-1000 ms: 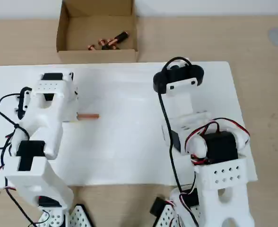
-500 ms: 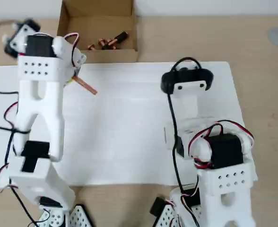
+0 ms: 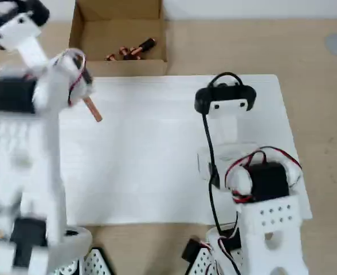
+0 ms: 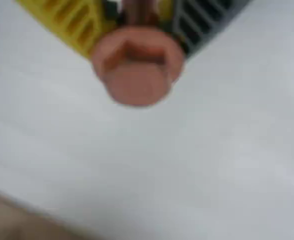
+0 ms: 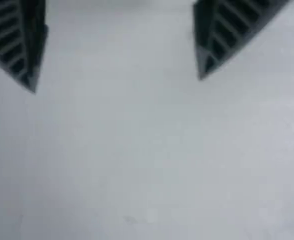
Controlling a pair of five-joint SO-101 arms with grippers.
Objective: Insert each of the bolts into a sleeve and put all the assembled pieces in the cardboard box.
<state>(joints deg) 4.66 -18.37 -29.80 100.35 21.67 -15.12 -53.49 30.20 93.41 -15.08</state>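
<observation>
Near the cardboard box (image 3: 120, 68), the left gripper (image 3: 83, 93) clamps a copper bolt (image 4: 137, 70); the right gripper (image 5: 117, 80) hangs over the white sheet (image 3: 157, 160), jaws apart.

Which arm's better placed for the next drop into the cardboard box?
Left. The left gripper is shut on a copper piece over the white sheet, close to the cardboard box. The right gripper is open and empty, farther from the box.
</observation>
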